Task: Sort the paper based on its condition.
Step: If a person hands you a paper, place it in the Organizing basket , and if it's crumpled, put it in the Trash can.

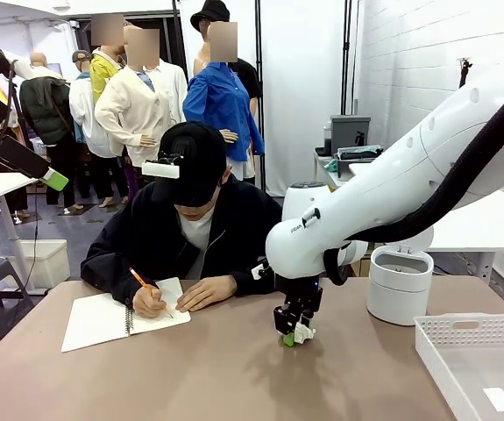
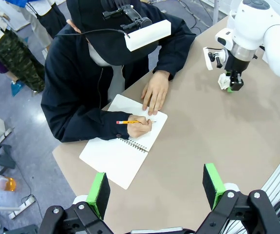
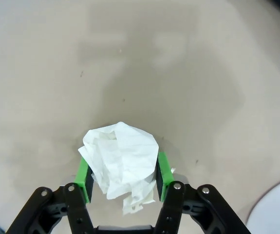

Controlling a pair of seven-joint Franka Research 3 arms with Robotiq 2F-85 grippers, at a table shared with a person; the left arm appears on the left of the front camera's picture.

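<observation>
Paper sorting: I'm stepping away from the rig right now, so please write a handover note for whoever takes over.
Right tool: shut on a crumpled paper lump, low over the middle of the table; unclear whether it is lifted.
Left tool: open, empty, high above the table.
Person: writing in the spiral notebook with a pencil, hands away from the lump.
Done: lump grasped. The white basket at right holds a flat label, no lump seen; the white bin hides its contents.
Left: carry the lump to its container, probably the bin, and release.
</observation>
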